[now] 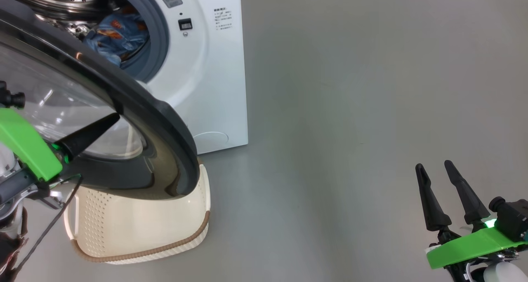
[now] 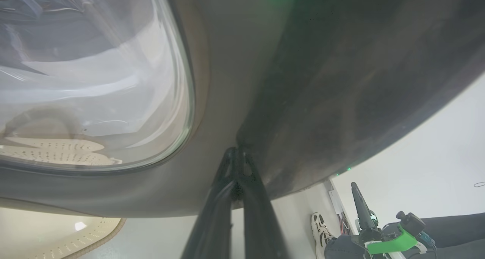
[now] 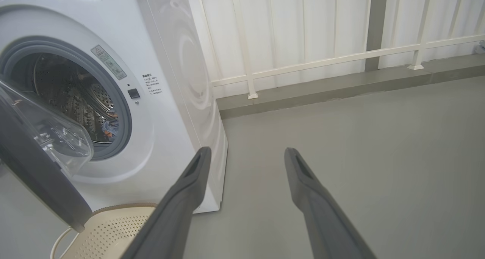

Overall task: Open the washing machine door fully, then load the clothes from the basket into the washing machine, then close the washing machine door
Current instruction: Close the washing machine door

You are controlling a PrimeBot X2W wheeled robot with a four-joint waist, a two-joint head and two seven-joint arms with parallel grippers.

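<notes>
From the head view, the washing machine door (image 1: 165, 121) stood swung out and ran off the left and top edges, so its hinge side could not be seen. It hid part of the basket (image 1: 136, 228) beneath it, whose inside was in plain sight. The left gripper (image 1: 111, 120) was half lost behind its green bracket, dark fingers together, tips against the door's inner rim. Behind the door, the washing machine (image 1: 214, 80) showed part of its drum, and the clothes (image 1: 117, 36) lay inside as a crumpled blue-and-orange heap, partly masked by the rim. The right gripper (image 1: 434, 165) hung low on the right over the bare floor (image 1: 350, 109), well apart from everything. In the left wrist view the glossy rim was blurred and very close; the two fingers were pressed together with nothing between them, tips touching the dark rim just beside the glass window (image 2: 94, 81) — perforated basket plastic showed dimly through it. A pale shoe (image 2: 320, 228) sat at the bottom, its wearer cut off. In the right wrist view that claw's fingers stood wide apart, empty, touching nothing — the door was cropped at the left, one finger covered part of the basket, and a white railing (image 3: 322, 60) ran behind.
</notes>
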